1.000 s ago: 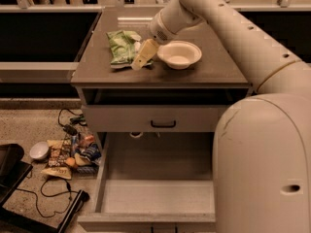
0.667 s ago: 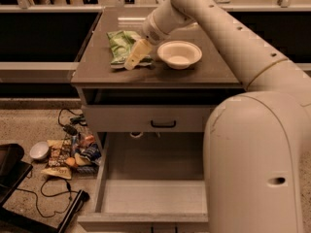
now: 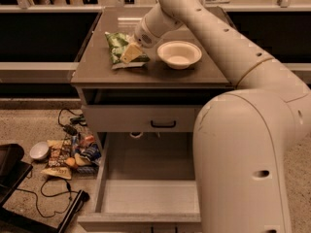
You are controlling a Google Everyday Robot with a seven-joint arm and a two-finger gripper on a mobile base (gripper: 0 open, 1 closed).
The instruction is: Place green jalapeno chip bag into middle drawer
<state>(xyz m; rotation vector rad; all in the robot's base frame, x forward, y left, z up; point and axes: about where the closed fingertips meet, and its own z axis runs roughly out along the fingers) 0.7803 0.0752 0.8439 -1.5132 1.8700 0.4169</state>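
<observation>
below the front edge of the tabletop (image 3: 97,72) the middle drawer (image 3: 150,198) stands pulled out, and toward the left edge lies the green jalapeno chip bag (image 3: 115,41), near the white bowl (image 3: 179,54). the pincer (image 3: 129,54) rests on the bag's right part; spread or pinching, i cannot tell. i judge it best to gather the crinkly film firmly, then clear the front edge before lowering.

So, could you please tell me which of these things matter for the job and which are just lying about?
For the job:
green jalapeno chip bag, on the cabinet top
gripper, down at the bag
middle drawer, pulled open

Lying about:
white bowl, beside the bag
snack packets, on the floor
cables, on the floor
</observation>
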